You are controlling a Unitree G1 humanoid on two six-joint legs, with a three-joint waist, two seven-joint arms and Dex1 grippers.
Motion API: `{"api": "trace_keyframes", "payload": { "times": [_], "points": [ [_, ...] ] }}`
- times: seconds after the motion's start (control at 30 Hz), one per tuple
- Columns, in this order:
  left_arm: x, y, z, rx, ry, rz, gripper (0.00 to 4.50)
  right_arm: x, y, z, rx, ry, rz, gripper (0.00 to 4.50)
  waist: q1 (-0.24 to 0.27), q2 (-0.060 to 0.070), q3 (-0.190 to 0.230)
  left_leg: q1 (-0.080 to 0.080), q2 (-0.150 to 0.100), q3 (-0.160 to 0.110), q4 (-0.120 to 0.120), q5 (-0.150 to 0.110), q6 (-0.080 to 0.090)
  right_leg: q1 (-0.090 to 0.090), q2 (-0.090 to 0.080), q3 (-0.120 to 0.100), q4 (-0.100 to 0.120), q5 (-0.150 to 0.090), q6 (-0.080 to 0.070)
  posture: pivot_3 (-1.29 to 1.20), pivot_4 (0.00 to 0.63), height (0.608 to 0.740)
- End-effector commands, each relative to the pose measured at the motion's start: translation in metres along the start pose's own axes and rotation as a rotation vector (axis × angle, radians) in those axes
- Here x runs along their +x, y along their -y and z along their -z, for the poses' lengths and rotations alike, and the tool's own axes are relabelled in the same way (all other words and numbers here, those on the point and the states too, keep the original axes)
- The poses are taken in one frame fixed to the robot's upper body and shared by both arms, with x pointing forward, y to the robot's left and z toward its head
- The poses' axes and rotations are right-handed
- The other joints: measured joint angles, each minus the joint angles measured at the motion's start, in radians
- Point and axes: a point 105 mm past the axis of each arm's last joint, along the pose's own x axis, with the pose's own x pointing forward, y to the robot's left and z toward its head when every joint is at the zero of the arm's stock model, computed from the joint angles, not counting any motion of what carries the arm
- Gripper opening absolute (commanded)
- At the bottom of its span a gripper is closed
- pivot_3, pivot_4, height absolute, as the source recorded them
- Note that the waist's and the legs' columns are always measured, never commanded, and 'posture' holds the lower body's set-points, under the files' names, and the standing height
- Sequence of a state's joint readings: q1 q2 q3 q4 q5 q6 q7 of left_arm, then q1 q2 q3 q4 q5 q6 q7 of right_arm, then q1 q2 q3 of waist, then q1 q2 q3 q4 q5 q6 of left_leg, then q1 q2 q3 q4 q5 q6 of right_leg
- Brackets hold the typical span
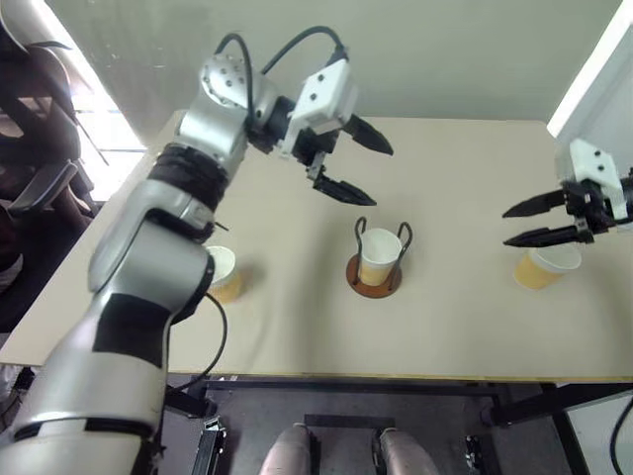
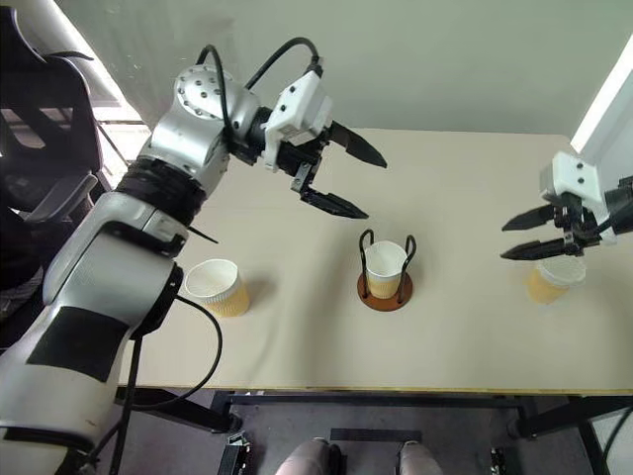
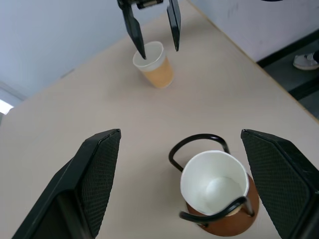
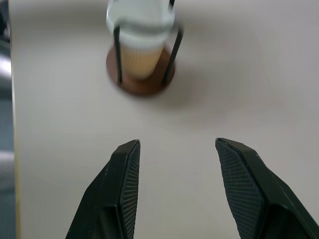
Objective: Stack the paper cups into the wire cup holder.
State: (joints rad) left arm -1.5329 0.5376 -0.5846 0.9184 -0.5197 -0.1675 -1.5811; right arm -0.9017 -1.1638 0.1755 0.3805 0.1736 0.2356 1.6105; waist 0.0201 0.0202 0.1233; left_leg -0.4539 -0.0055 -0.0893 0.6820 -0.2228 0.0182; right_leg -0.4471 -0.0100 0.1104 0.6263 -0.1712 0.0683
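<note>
The holder (image 1: 375,269) stands at the centre of the frame on the bench (image 1: 465,178), and one cup (image 1: 380,255) already sits upright inside it, between the two wire loops. That leaves you two cups to bring in. One cup (image 2: 218,286) stands at lower left of the frame, well apart from the holder and close beside the left arm. The other cup (image 1: 545,265) stands at the right edge, also well apart from the holder.

Your right gripper (image 1: 519,225) hangs well above and beside that right-hand cup, jaws apart and empty; no fingertip touches the rim. Your left gripper (image 1: 366,166) is raised at upper centre, above and behind the holder, jaws wide apart and holding nothing.

By the look of it, you are on the second cup, with the right arm lining up for the pick. Next, bring the jaws down so one finger sits either side of the cup wall, then close gently, since thin paper will likely crush or tip. After that the cup must travel to the holder and drop straight between the loops, nesting into the seated cup. Keep the left arm clear of that path.
</note>
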Motion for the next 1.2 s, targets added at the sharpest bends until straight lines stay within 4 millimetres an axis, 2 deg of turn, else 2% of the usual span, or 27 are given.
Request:
{"api": "trace_keyframes", "payload": {
  "times": [0.03, 0.23, 0.43, 0.7, 1.0, 1.2],
  "points": [
    [0.000, 0.006, -0.011, 0.009, 0.054, 0.046, 4.13, -0.012, 0.003, 0.012, -0.055, -0.092, 0.033, 2.43, 0.000, 0.000, 0.000, 0.000, 0.000, 0.000, 0.001, 0.000, 0.000, 0.000, 0.000, 0.000, 0.000, 0.000, 0.000, 0.00, 0.150, 0.740],
    [0.000, 0.009, -0.014, -0.026, 0.115, 0.045, 4.13, -0.017, 0.004, 0.052, -0.102, -0.280, 0.038, 2.43, 0.003, 0.000, 0.000, 0.001, -0.001, -0.001, 0.003, 0.000, 0.001, 0.002, -0.001, -0.001, 0.000, 0.001, 0.001, 0.00, 0.150, 0.740],
    [0.007, 0.005, -0.017, -0.039, 0.179, 0.028, 4.13, -0.024, 0.009, 0.080, -0.132, -0.415, 0.050, 2.43, 0.002, 0.000, 0.000, 0.002, -0.001, -0.001, 0.002, 0.001, 0.001, 0.003, -0.002, -0.001, 0.000, 0.002, 0.002, 0.00, 0.150, 0.740],
    [0.014, 0.008, -0.016, -0.047, 0.205, 0.034, 4.13, -0.024, 0.015, 0.084, -0.135, -0.438, 0.055, 2.43, -0.006, 0.001, 0.000, 0.002, -0.001, 0.000, 0.001, 0.000, 0.001, 0.003, -0.002, 0.000, 0.000, 0.002, 0.003, 0.00, 0.150, 0.740],
    [0.016, 0.008, -0.016, -0.050, 0.228, 0.023, 4.13, -0.009, 0.012, 0.101, -0.172, -0.501, 0.006, 2.43, -0.006, 0.001, 0.000, 0.003, -0.001, -0.001, 0.001, 0.000, 0.001, 0.004, -0.002, 0.000, -0.001, 0.002, 0.003, 0.00, 0.150, 0.740],
    [0.015, 0.010, -0.013, -0.056, 0.237, 0.009, 4.13, -0.006, 0.012, 0.106, -0.182, -0.521, 0.004, 2.43, -0.006, 0.001, 0.000, 0.003, -0.001, 0.000, 0.000, 0.000, 0.001, 0.003, -0.002, 0.000, -0.001, 0.002, 0.003, 0.00, 0.150, 0.740]
  ]
}}
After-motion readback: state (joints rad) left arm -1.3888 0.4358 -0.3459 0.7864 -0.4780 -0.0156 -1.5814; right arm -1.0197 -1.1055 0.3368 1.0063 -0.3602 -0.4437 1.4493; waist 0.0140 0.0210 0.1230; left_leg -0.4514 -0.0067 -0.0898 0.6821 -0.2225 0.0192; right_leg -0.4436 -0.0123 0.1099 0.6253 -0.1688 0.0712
